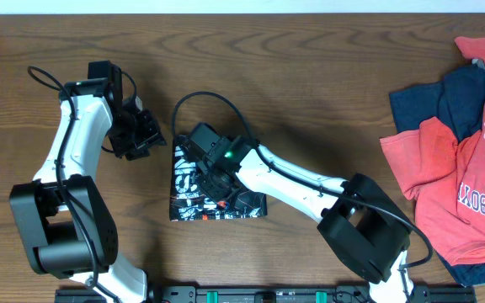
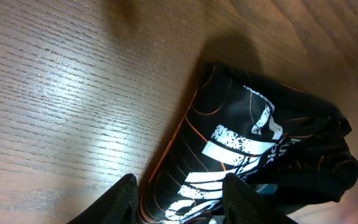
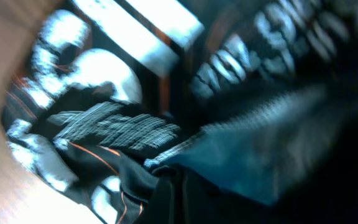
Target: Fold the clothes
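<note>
The black jersey [image 1: 189, 199], with orange lines and white lettering, lies folded into a small square at the table's middle. My right gripper [image 1: 223, 179] is down on top of it. In the right wrist view the jersey [image 3: 104, 124] fills the blurred frame, and the gripper [image 3: 179, 199] seems shut on a raised fold of it. My left gripper [image 1: 147, 135] is open and empty just left of the jersey's far corner. In the left wrist view its fingers [image 2: 182, 200] straddle the jersey's edge [image 2: 260, 143] from above. A red T-shirt [image 1: 445, 185] and a navy T-shirt [image 1: 463, 94] lie piled at the right.
The T-shirt pile covers the table's right edge. Bare wooden table [image 1: 327, 76] lies between it and the jersey. The arms' bases stand along the front edge [image 1: 251, 295].
</note>
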### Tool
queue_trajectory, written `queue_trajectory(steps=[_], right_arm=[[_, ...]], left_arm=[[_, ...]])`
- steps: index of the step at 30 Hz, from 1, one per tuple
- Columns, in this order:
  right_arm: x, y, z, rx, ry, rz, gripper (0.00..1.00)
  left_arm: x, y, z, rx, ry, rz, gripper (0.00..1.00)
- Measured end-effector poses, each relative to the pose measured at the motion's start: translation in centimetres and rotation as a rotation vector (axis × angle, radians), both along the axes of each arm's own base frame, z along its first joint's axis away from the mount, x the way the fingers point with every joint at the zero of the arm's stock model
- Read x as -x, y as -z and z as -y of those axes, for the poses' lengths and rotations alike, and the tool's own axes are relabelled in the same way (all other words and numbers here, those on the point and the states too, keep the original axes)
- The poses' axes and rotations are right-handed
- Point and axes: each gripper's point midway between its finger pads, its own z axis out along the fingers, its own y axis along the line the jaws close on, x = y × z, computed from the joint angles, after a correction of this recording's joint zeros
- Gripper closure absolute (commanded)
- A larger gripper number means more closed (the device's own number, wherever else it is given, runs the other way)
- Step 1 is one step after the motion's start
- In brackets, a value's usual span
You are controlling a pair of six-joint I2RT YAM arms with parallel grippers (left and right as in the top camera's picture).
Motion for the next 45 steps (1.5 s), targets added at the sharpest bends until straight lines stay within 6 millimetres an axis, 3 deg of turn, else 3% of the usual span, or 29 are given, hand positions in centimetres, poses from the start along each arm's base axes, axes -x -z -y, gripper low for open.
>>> queue_trajectory(steps=[3, 12, 16, 20, 28, 29, 30, 31, 36, 38, 41, 44, 45], right_arm=[[0.1, 0.6, 2.4, 0.103, 0.118, -0.013, 0.99], [-0.9, 0.5, 12.5, 0.411, 0.576, -0.040, 0.98], [-0.8, 0.2, 15.2, 0.484, 0.685, -0.063, 0.96], [-1.0, 0.0, 16.5, 0.509, 0.740, -0.078, 0.91], [-1.4, -1.3, 16.4, 0.456, 0.746, -0.086, 0.85], [-1.6, -1.7, 16.2, 0.436, 0.746, -0.077, 0.61], [-1.9, -2.2, 15.9, 0.412, 0.750, -0.067, 0.44], [-2.6, -2.8, 15.4, 0.368, 0.743, -0.046, 0.40], [-7.0, -6.5, 10.3, 0.074, 0.599, 0.073, 0.38], [-7.4, -7.1, 9.2, 0.029, 0.546, 0.080, 0.36], [-7.1, -6.6, 8.9, 0.032, 0.509, 0.061, 0.36], [-7.0, -4.8, 8.9, 0.064, 0.508, 0.032, 0.48], [-7.0, -4.0, 9.0, 0.080, 0.511, 0.017, 0.62]], left_arm=[[0.0, 0.0, 0.0, 0.000, 0.000, 0.000, 0.54], [0.2, 0.0, 0.0, 0.001, 0.000, -0.007, 0.54], [0.3, 0.0, 0.0, 0.001, 0.000, -0.012, 0.54], [0.3, 0.0, 0.0, 0.001, 0.000, -0.012, 0.54], [0.3, 0.0, 0.0, 0.001, 0.000, -0.012, 0.53], [0.3, 0.0, 0.0, 0.001, 0.000, -0.012, 0.53], [0.3, 0.0, 0.0, 0.001, 0.000, -0.012, 0.53], [0.3, 0.0, 0.0, 0.001, 0.001, -0.012, 0.53], [0.3, 0.0, 0.0, 0.001, 0.000, -0.012, 0.53], [0.3, 0.0, 0.0, 0.001, 0.000, -0.012, 0.53], [0.3, 0.0, 0.1, 0.002, 0.000, -0.012, 0.53], [0.3, 0.0, 0.0, 0.001, 0.000, -0.012, 0.53], [0.3, 0.0, 0.0, 0.001, 0.000, -0.012, 0.53]])
